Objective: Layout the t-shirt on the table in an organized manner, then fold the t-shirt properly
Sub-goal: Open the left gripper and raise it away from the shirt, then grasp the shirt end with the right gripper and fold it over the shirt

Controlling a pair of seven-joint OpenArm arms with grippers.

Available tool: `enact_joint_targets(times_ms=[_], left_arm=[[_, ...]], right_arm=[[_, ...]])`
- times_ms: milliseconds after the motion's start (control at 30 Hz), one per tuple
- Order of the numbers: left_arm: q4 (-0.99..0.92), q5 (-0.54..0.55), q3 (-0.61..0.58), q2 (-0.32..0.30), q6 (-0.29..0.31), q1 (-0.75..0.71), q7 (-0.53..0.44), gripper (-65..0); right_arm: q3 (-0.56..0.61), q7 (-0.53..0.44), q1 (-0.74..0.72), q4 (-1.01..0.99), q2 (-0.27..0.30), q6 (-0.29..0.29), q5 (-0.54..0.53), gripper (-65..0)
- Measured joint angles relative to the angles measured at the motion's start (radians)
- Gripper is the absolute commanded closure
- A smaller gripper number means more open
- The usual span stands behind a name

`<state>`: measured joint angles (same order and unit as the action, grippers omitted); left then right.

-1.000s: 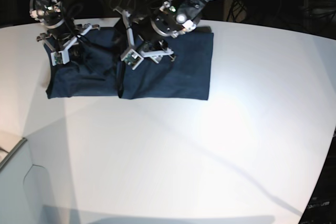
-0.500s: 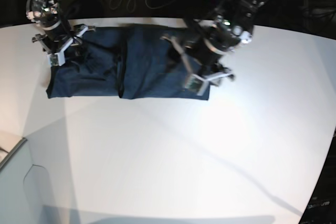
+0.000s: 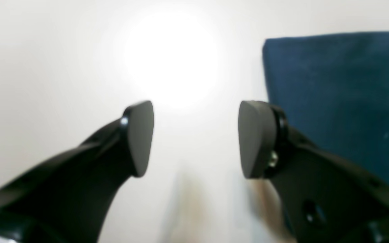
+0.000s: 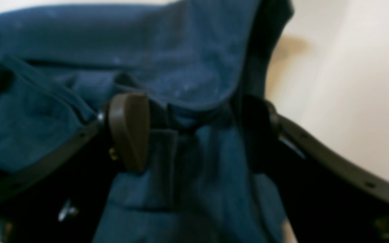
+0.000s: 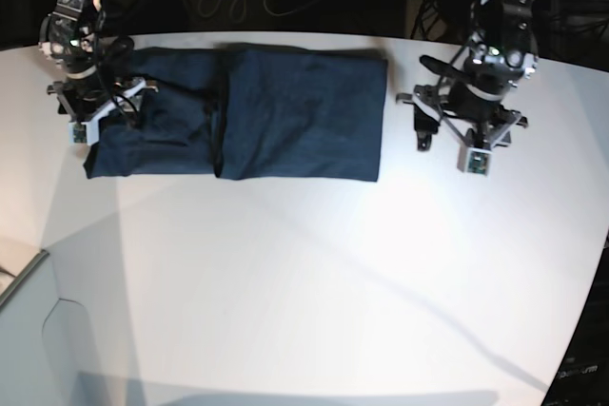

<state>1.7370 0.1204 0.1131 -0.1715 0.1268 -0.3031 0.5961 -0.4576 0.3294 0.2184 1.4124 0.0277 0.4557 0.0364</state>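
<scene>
Navy t-shirt (image 5: pixel 285 116): folded oblong lying flat at the far side of the white surface (image 5: pixel 314 273). Right gripper (image 4: pixel 194 133): jaws spread wide over the shirt's bunched end, fabric between them, unpinched. Left gripper (image 3: pixel 196 138): jaws parted, empty, over bare surface just beside the shirt's other edge.

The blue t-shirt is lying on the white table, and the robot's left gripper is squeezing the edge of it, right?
Not quite. The t-shirt does lie on the white table, but the left gripper is not squeezing it. The left wrist view shows its jaws open with only bare table between them, and the shirt's edge lies off to one side. The base view shows that gripper apart from the shirt.
</scene>
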Motion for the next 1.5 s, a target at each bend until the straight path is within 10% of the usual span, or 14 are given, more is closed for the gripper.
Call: enact_joint_targets(times_ms=[1067,1500], left_arm=[[-0.008,0.135,0.087,-0.006,0.000,0.000,0.003,-38.2],[-0.008,0.132,0.088,-0.006,0.000,0.000,0.003,-38.2]], right_arm=[[0.004,-0.086,-0.060,-0.187,0.077,0.000,-0.055,-42.4],[0.007,-0.106,-0.060,-0.193,0.072,0.019,-0.064,0.0]])
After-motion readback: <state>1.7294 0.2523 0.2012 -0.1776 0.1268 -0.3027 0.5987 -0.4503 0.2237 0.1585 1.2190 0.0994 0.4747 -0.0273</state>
